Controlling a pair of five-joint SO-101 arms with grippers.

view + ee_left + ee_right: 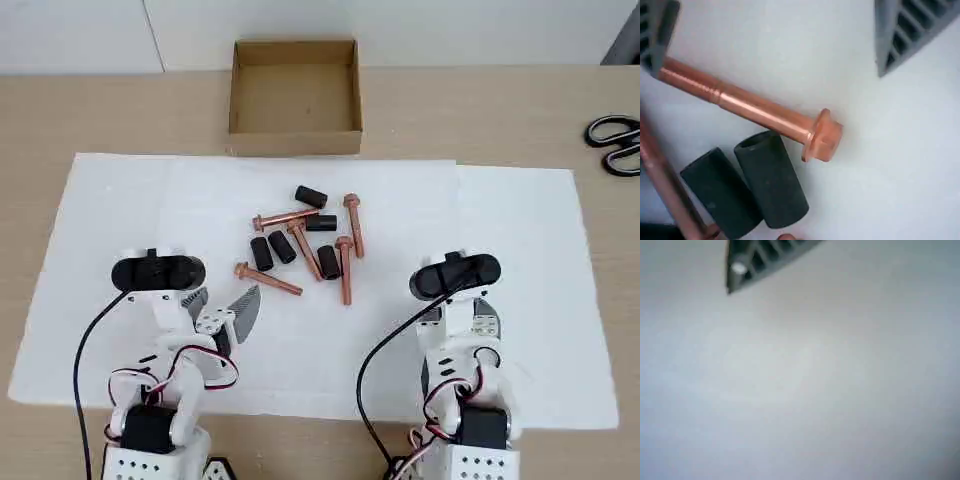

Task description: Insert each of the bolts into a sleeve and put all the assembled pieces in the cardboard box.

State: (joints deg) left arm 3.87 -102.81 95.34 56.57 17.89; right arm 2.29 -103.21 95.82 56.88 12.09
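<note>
Left arm: left pincer [230,298] low over the white sheet [120,220], at the near-left edge of the parts pile, jaws apart. In the left wrist view its fingers [910,30] sit at opposite corners, both cut off by the frame. One bolt [755,112] lies flat on the sheet between them. Its tail end runs under one finger; contact cannot be told. Just beside the bolt's head, two sleeves [772,180] lie side by side, touching. A second bolt [660,190] is cut off at the frame edge.

High view: five bolts [305,250] and five sleeves [311,196] loose mid-sheet, every bolt outside a sleeve. Several overlap, so which ones touch is hard to make out. The cardboard box [295,95] stands on the tabletop [480,110] just beyond the sheet, apart from the pile. Scissors [615,145] at the far right, cut off.

Right arm: right pincer [747,267] shows as a grey ribbed part over bare sheet. Apart or together: cannot tell.
</note>
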